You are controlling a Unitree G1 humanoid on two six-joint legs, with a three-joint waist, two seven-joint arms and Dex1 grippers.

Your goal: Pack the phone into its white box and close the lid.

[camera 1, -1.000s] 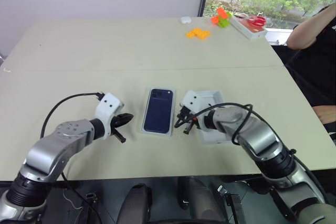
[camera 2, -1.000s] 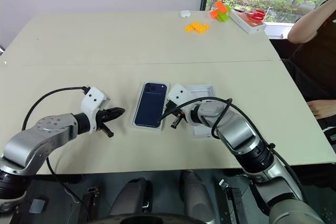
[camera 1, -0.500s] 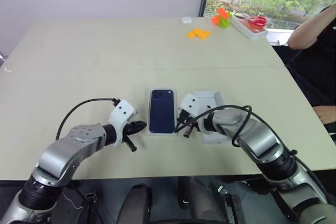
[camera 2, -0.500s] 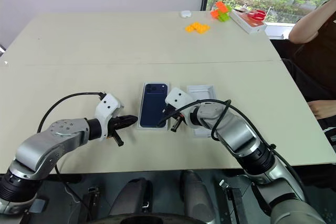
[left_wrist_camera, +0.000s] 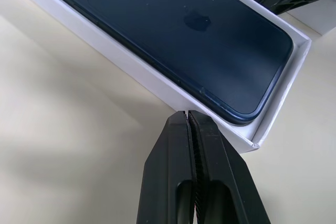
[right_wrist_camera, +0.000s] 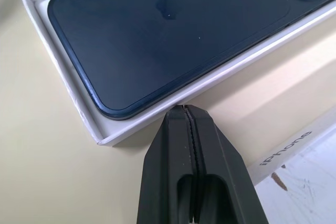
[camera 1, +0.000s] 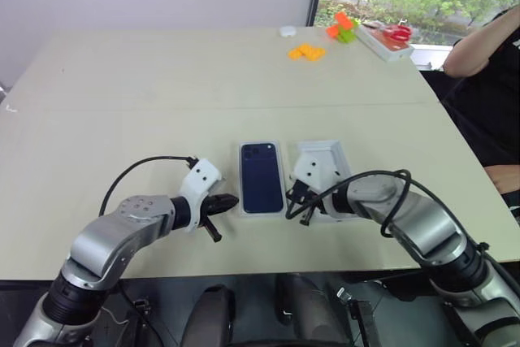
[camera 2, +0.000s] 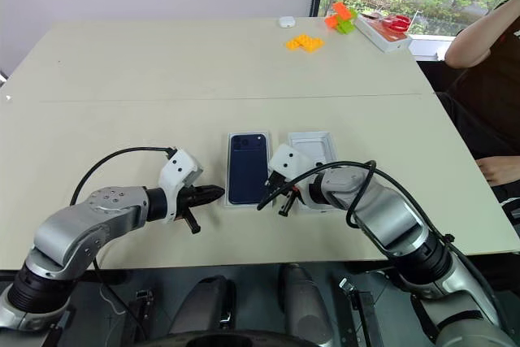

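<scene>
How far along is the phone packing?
Done: the phone lies back-up inside the white box. In hand: nothing; the left hand and right hand flank the box's near end, both shut and empty. Left: the lid sits open side up on the table beside the box, not yet placed over it.

Pale beige table (camera 1: 146, 95), a seam running across its middle. Lying near the front edge: white box (camera 1: 285, 201) sitting flat with the phone (camera 1: 261, 176) filling it back-up, camera cluster toward the far end. Just beside it on the right, apart by a narrow gap, the lid (camera 1: 335, 154) is resting rim-up. Sitting at the far right corner: orange blocks (camera 1: 306, 52), an orange-and-green block cluster (camera 1: 344, 27), a small white object (camera 1: 288, 31), a flat white tray (camera 1: 382, 45) carrying something red.
</scene>
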